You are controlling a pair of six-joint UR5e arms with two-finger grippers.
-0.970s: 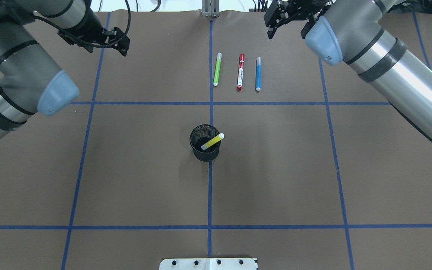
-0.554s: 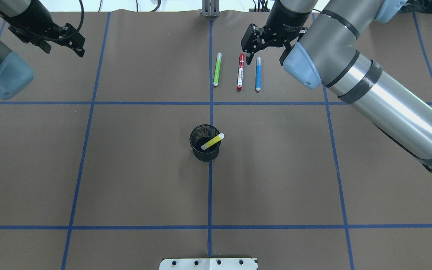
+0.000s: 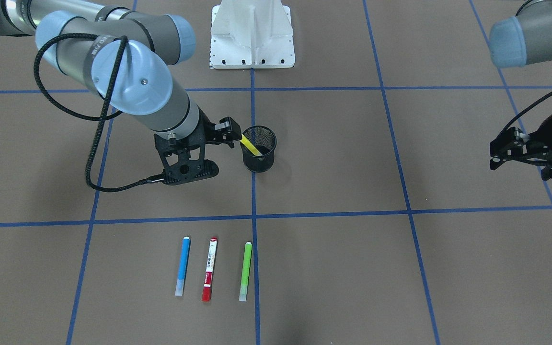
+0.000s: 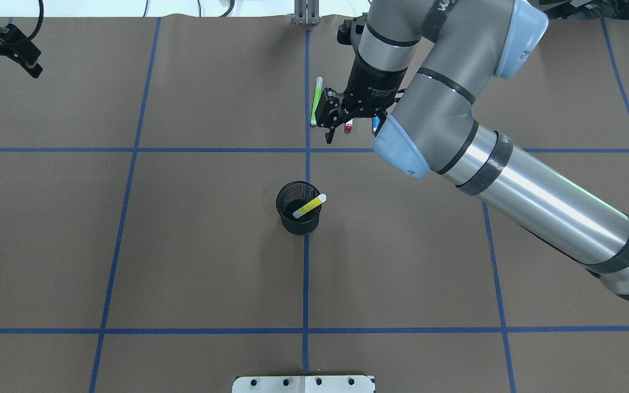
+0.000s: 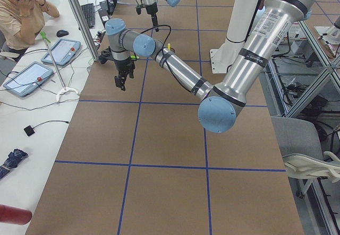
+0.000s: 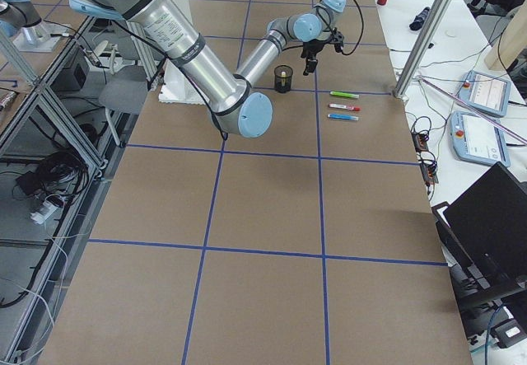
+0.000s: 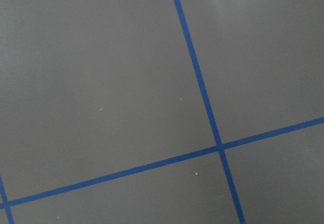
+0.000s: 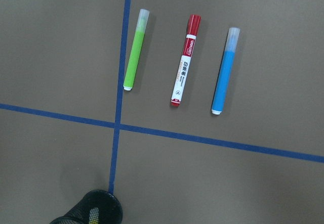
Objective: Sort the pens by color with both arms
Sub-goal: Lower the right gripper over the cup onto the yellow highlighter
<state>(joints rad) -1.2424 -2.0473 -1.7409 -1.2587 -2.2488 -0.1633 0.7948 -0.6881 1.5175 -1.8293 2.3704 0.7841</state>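
Note:
Three pens lie side by side on the brown table: green (image 3: 246, 270), red with a white barrel (image 3: 210, 268) and blue (image 3: 183, 266). The right wrist view shows them too: green (image 8: 135, 52), red (image 8: 185, 59), blue (image 8: 225, 70). The yellow pen (image 4: 310, 206) leans in the black mesh cup (image 4: 298, 221). My right gripper (image 4: 345, 121) hangs open and empty above the row, between the pens and the cup, covering most of the red and blue pens from overhead. My left gripper (image 4: 29, 61) looks open and empty at the far left corner.
The white pedestal base (image 3: 252, 33) stands at the robot's edge of the table. Blue tape lines (image 4: 306, 273) divide the brown surface into squares. The long right arm (image 4: 511, 174) reaches diagonally over the right half. An operator's desk with tablets (image 5: 32, 76) borders the far side.
My right gripper swung from the far edge to above the pen row, now on the cup's side of it. My left gripper moved further left, toward the far left corner. The pens have not moved.

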